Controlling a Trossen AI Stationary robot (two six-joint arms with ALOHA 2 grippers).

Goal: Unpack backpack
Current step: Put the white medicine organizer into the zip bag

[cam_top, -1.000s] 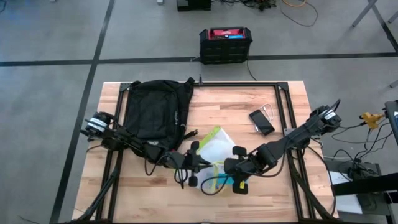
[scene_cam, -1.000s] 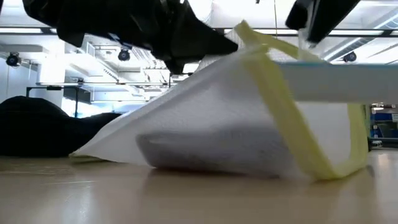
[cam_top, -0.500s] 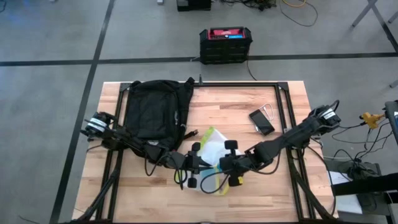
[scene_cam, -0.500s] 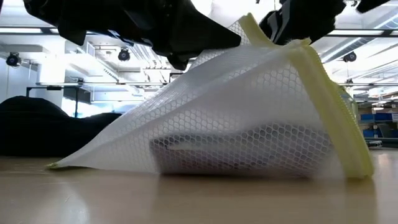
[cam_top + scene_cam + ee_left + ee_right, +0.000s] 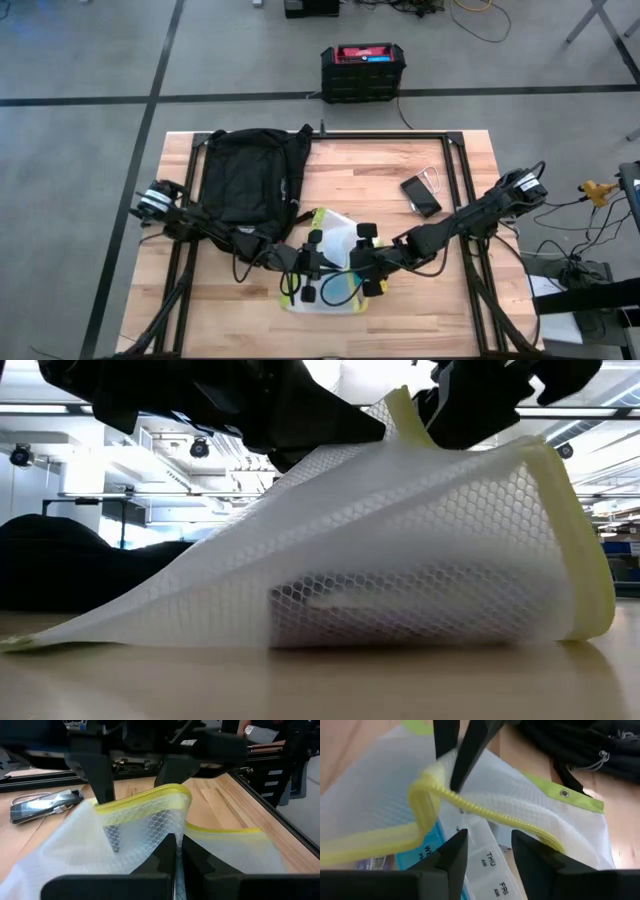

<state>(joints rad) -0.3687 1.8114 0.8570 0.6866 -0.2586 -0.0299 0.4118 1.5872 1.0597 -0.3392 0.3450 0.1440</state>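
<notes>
**Both grippers on the mesh pouch, backpack parked far-left**

High view: your left gripper [image 5: 316, 266] and right gripper [image 5: 362, 260] met over the white mesh pouch [image 5: 335, 236] near the table's front middle. The backpack [image 5: 248, 180] lay flat at the far-left of the table [image 5: 400, 310], close beside the pouch, its strap reaching the pouch's edge. A phone [image 5: 421, 195] sat to the right, clear of both arms. The black-and-red box [image 5: 363, 71] stood on the floor beyond the table.

Low view: the pouch [image 5: 400, 560] was tented up off the tabletop, its yellow zip edge [image 5: 585, 560] running down one side. A dark flat item showed inside it, resting low. Both grippers were at the raised top edge; the backpack [image 5: 60, 565] was a dark mound behind.

Left wrist view: your left fingers [image 5: 160, 862] were closed together, pinching the pouch mesh [image 5: 145, 830]. The right gripper's fingers [image 5: 105, 775] came down on the yellow zip edge opposite.

Right wrist view: your right fingers [image 5: 451, 855] stood apart, with the zip edge [image 5: 485, 812] beyond them, not clamped. A pill organiser [image 5: 490, 870] marked with days showed through the mesh.
</notes>
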